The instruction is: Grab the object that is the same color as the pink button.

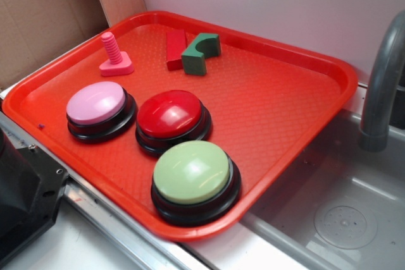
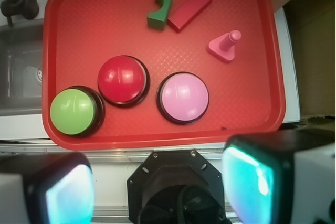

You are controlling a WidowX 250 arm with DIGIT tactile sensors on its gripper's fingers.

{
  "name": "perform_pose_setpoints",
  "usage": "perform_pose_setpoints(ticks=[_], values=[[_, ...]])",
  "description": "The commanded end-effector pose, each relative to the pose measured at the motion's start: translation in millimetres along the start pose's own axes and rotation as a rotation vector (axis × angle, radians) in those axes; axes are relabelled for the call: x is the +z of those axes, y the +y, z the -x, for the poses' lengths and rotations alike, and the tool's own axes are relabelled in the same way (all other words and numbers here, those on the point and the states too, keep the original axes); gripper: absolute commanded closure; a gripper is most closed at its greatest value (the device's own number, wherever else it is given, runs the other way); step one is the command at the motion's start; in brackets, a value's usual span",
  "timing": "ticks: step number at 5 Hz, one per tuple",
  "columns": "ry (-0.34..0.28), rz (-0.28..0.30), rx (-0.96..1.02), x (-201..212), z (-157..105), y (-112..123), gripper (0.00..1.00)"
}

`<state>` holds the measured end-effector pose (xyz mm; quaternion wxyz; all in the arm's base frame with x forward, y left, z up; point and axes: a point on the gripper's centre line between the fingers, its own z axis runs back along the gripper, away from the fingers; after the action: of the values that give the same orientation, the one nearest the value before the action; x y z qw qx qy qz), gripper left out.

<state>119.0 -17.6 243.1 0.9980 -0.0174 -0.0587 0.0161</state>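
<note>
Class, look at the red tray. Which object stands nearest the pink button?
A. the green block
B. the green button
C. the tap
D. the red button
D. The red button sits right beside the pink button, their black bases almost touching, while the green button lies past the red one, the green block is at the tray's far edge, and the tap is off the tray.

A red tray (image 1: 304, 124) carries three buttons near, pink (image 1: 97, 102), red (image 1: 169, 113), green (image 1: 192, 172), and far a pink bolt (image 1: 114, 55), red block (image 1: 175, 47) and green block (image 1: 201, 52).
</note>
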Motion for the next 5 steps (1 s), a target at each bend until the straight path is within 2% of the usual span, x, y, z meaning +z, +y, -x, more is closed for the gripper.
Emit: perform_pose_setpoints(ticks=[1, 2, 4, 5], values=[[0.0, 0.0, 0.0, 0, 0, 0, 0.0], [0.026, -0.053, 0.106, -25, -32, 24, 0.0], [0.036, -0.156, 0.295, -73, -74, 75, 0.0], [-0.008, -0.195, 0.439, -84, -77, 104, 0.0]])
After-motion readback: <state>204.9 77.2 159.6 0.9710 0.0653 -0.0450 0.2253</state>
